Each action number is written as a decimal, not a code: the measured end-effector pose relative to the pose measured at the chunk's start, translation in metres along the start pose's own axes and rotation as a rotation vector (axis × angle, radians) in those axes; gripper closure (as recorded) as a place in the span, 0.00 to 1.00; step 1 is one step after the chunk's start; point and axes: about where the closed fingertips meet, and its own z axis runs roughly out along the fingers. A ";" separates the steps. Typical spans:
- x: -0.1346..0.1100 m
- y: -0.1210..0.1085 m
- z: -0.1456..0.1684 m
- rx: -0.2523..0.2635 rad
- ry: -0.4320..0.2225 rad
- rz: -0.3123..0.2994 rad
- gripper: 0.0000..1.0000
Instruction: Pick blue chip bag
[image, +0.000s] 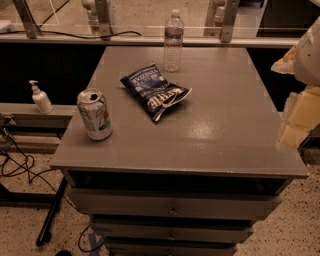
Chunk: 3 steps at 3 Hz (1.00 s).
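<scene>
While the gripper (301, 117) hangs by the right edge of the bench (225, 125), wide open, a sideways push could slide the blue chip bag (155, 91) away.

The light is dim, warm and brownish. The brightest area is the pale floor at 12 o'clock, beyond the desk (235, 85). A soft sheen lies on the desk top toward 4 o'clock. The foil of the blue chip bag (155, 91) catches small highlights. At 3 o'clock the tool (300, 117) is a pale, out-of-focus shape. The drawer gaps at 6 o'clock are black.
</scene>
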 end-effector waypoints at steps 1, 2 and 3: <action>0.000 0.000 0.000 0.000 0.000 0.000 0.00; -0.006 0.000 0.010 -0.004 -0.042 0.006 0.00; -0.029 0.000 0.039 -0.019 -0.147 0.004 0.00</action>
